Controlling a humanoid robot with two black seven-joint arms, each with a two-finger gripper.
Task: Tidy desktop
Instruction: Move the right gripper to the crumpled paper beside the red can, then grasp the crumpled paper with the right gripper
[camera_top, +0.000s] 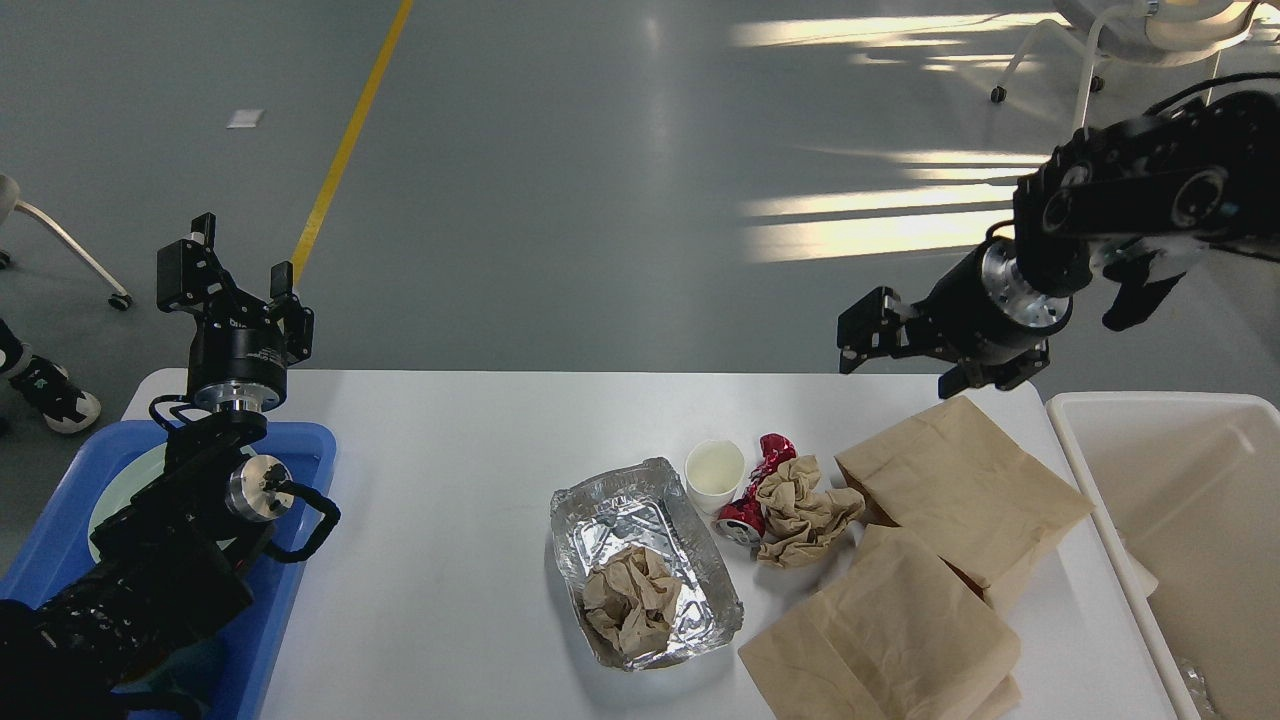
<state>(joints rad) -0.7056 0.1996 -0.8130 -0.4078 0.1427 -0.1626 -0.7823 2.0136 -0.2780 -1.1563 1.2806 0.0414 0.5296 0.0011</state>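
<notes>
The desktop (450, 480) sits below both grippers, cluttered mid-to-right. Right gripper (850, 335) hangs open and empty above the far edge; upper paper bag (965, 490) is just under it, crumpled paper (800, 510) and paper cup (714, 472) nearer me. I'd drop straight onto one item, not rake across. Left gripper (235, 275) is open, empty, over the blue tray (305, 450).

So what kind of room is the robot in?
Probably a big workshop or test hall, not a home: a wide shiny grey floor with a painted yellow line, a wheeled white chair, and a white rounded tabletop set with rubbish.
</notes>
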